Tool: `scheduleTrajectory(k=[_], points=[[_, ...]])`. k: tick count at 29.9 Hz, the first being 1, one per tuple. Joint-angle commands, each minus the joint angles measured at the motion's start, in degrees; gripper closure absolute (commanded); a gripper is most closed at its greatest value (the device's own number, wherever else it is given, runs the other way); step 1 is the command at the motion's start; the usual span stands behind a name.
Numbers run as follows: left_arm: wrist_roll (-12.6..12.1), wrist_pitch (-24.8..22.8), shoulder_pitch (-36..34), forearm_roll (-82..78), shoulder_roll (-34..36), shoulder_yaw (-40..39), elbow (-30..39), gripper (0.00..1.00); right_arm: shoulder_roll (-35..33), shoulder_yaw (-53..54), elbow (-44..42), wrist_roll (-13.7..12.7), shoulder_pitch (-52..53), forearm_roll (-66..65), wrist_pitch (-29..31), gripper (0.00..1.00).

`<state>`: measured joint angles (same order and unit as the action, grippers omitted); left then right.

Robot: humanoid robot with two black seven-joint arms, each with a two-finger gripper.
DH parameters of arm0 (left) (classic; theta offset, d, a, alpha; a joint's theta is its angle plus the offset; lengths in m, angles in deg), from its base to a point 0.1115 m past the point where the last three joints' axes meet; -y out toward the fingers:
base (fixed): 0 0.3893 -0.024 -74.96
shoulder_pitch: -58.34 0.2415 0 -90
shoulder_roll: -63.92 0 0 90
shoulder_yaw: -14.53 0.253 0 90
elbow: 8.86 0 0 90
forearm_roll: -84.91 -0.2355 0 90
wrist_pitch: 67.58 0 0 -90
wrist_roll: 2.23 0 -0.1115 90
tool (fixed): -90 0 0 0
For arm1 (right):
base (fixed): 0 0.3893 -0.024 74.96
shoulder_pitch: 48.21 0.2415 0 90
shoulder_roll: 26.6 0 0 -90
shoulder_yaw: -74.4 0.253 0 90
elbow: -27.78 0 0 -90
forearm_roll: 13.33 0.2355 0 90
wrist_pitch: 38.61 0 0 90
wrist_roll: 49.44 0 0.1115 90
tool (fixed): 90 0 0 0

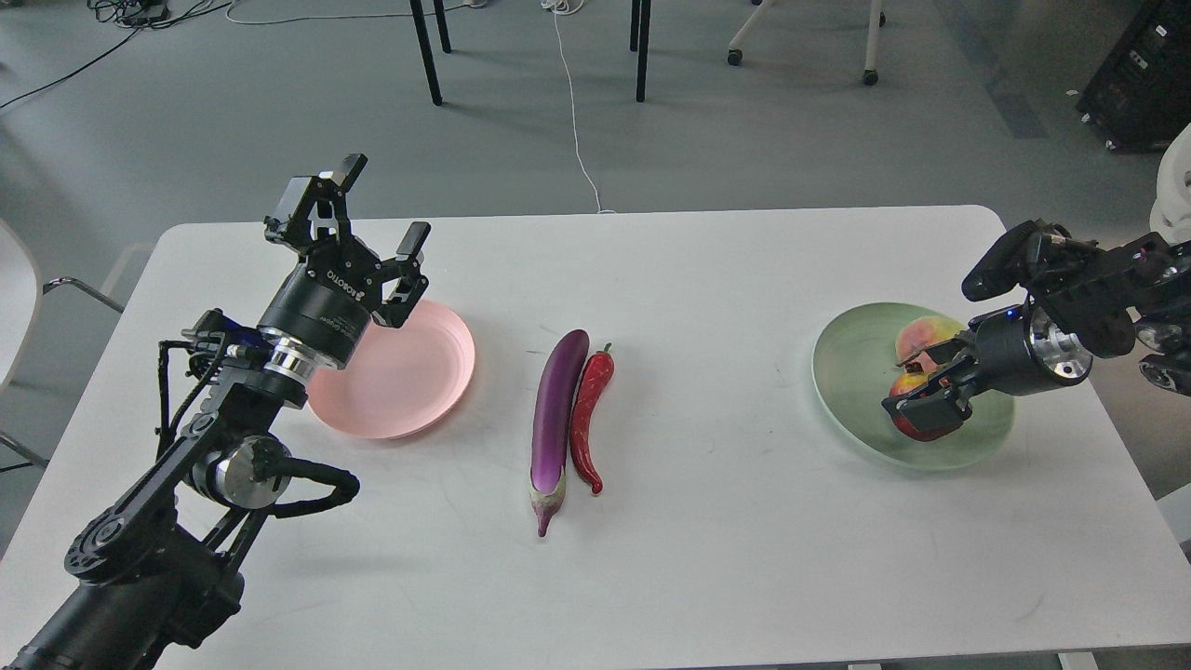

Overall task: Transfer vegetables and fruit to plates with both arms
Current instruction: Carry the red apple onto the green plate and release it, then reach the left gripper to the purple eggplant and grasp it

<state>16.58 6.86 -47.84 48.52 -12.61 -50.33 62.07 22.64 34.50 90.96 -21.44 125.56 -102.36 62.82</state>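
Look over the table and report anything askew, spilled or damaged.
Nothing stands out. The eggplant and chili lie side by side on the table, the pink plate sits flat and empty, and both fruits are on the green plate.

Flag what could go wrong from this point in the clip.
1. The right gripper is closed around the dark red fruit on the green plate, beside the yellow-green fruit; pulling away could nudge either fruit off.
2. The eggplant and chili pepper lie touching, so the open left gripper may catch both.
3. The pink plate sits partly under the left arm, which could bump it.
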Motion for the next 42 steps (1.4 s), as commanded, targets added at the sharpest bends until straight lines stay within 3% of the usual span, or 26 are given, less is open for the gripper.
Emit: scheduleTrajectory(k=[1,3,4,9,13,23,28,33,36,39,42], points=[[0.0,0.0,0.01,0.01,-0.03,0.0,0.0,0.02,-0.01,0.0,0.01,0.01,-0.01,-0.01,0.0,0.05],[0.0,0.0,0.01,0.01,-0.03,0.0,0.0,0.02,-0.01,0.0,0.01,0.01,-0.01,-0.01,0.0,0.05],[-0.09,-0.17,-0.08,-1.39,0.76,0.61,0.0,0.02,-4.89,16.71,0.88,0.01,-1.92,14.7,0.52,0.03],[0.0,-0.26,-0.17,-6.83,1.03,0.79,1.75,0.02,-4.67,26.26,0.8,0.01,-10.44,47.21,0.0,0.03],[0.09,-0.61,-0.34,-15.17,2.17,2.01,4.48,0.02,-4.23,36.1,0.8,0.01,-19.93,64.12,-0.01,0.03],[0.44,-0.7,-5.52,-47.68,7.61,13.96,10.72,0.02,-1.6,53.96,-0.17,0.01,-37.09,82.15,3.32,0.02],[0.44,-1.31,-16.65,-68.85,10.78,26.16,11.52,0.02,-2.03,55.63,-1.13,0.01,-39.29,84.72,7.46,0.02],[-0.35,-5.79,-32.84,-76.63,9.82,38.82,2.49,0.02,-2.3,55.63,-0.87,0.01,-39.99,84.63,7.55,0.02],[-1.84,-7.29,-40.31,-76.55,4.48,46.03,-5.86,0.02,-3.61,55.72,-0.78,0.01,-40.52,84.63,7.64,0.02],[-3.25,-7.47,-43.41,-76.02,-0.45,50.7,-15.62,0.02,-4.58,56.07,-0.61,0.01,-41.22,84.72,7.91,0.02],[-3.43,-7.9,-43.59,-75.06,-2.48,51.5,-18.8,0.02,-5.46,57.48,-0.87,0.01,-42.1,84.81,9.92,0.02]])
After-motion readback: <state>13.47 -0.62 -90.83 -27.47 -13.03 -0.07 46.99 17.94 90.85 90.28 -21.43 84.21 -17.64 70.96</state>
